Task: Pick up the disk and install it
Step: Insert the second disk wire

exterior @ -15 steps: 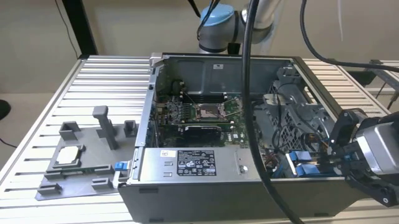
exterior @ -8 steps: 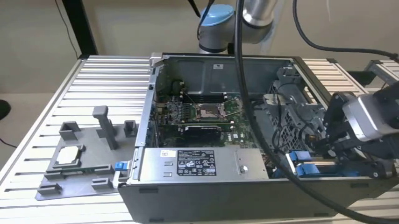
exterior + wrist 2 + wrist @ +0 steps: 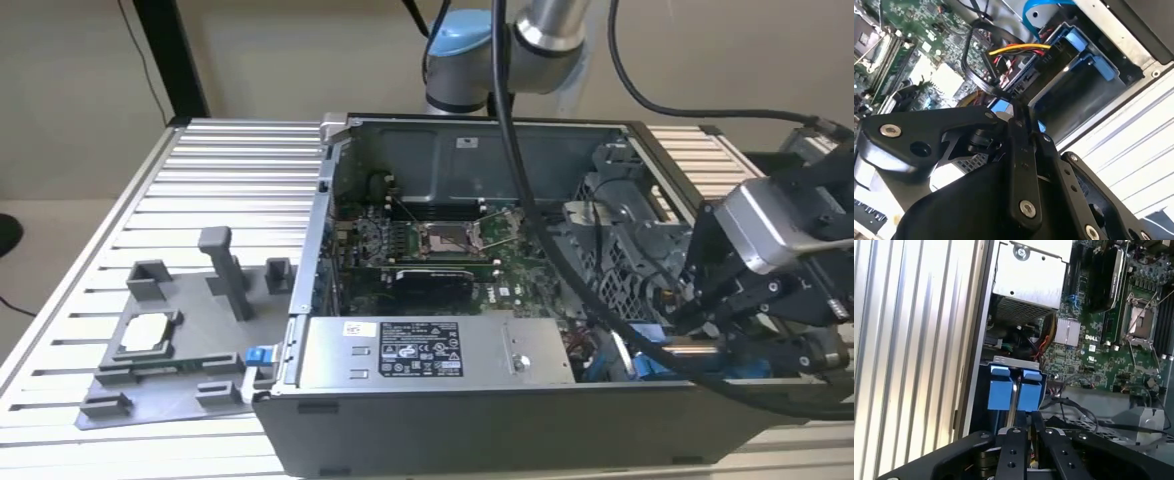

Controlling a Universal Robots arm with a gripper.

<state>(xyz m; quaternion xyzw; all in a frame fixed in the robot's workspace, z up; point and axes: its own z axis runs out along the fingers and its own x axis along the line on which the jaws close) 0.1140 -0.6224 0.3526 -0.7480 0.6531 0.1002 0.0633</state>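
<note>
A: Looking at your gripper [image 3: 1021, 432], its fingers are pinched on the disk [image 3: 1014, 392] by its blue bracket, in the open computer case's [image 3: 441, 425] corner on the exterior view's right.

B: Yep, your disk's long axis runs down into the bay, bracket end toward the gripper.

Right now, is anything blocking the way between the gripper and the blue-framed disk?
Nothing visible does. In the first wrist view the gripper sits right against the blue bracket of the disk, with nothing between them. The cables in the second wrist view run beside it, not across.
</note>
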